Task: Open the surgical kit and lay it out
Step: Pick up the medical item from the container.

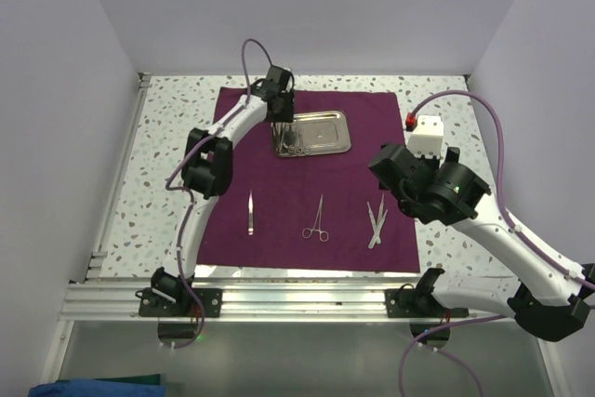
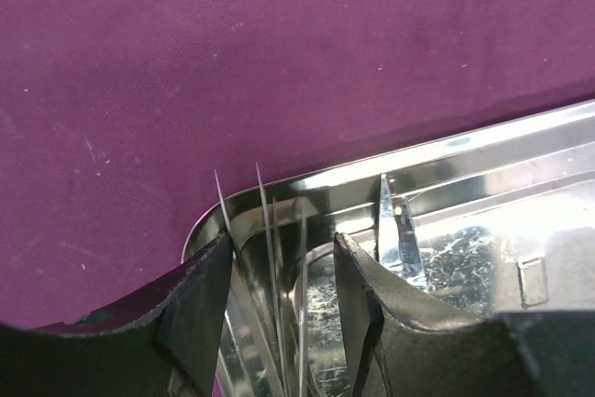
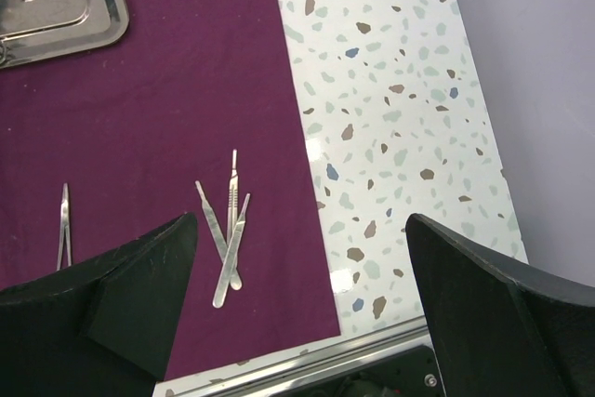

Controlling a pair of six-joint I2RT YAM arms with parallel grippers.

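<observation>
Speckled desk [image 1: 437, 104]: you've got the purple cloth [image 1: 372, 127] spread flat, with the steel tray [image 1: 327, 133] at its far middle. Your left end effector [image 2: 284, 258] is down in the tray, fingers apart around thin instruments [image 2: 266, 216]. Your right end effector [image 3: 302, 230] is wide open, holding nothing, over the cloth's right edge. Forceps [image 1: 316, 221] and scalpel [image 1: 250, 213] lie on the near cloth.

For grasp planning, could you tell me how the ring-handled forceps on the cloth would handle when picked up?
The ring-handled forceps look thin, metallic: probably stiff and light. Lying flat on the cloth, they may be hard to get under. Their shiny finish might slip.
</observation>
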